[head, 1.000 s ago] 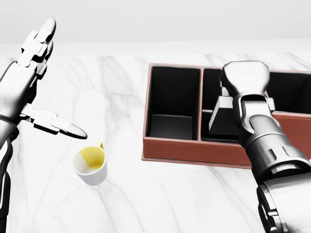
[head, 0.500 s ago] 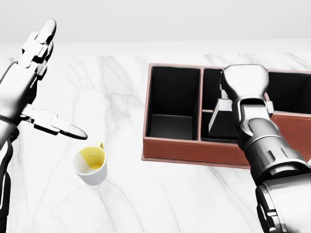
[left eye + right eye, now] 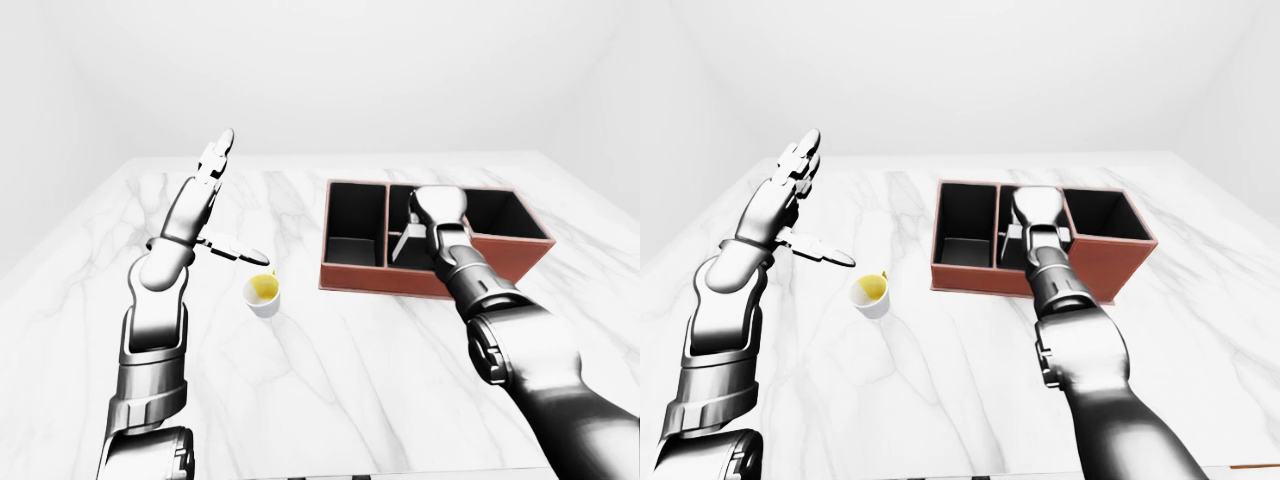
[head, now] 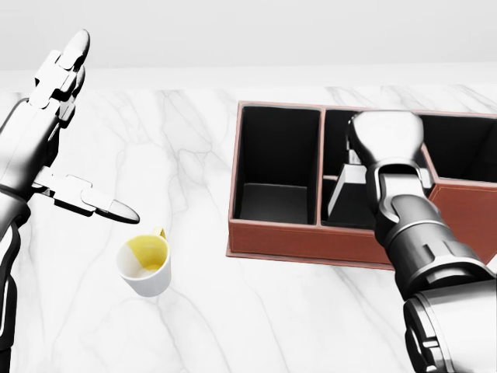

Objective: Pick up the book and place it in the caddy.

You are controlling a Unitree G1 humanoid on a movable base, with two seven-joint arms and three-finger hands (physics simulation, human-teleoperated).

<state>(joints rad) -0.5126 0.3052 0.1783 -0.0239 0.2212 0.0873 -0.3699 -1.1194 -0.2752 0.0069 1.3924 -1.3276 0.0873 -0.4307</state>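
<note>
**Right hand reaching into the caddy's middle compartment**

The brown caddy is sitting on the white marble bench, and everything else is being placed from it. The right hand is hanging over the caddy's middle compartment, with its forearm running down to the head view's bottom right. Beneath that hand a dark, wedge-shaped object, the book, is standing tilted inside the same compartment, its lower edge near the caddy's near wall. The hand's back is covering its fingers (so whether they are clamped on the book or apart, I cannot tell). The caddy's left compartment is showing only its black lining.

Well to the left of the caddy, a white cup with a yellow inside is lying tilted on the bench. Above and left of the cup, the left hand is hovering in the air, its fingers spread apart and one pointing toward the caddy, holding nothing.
</note>
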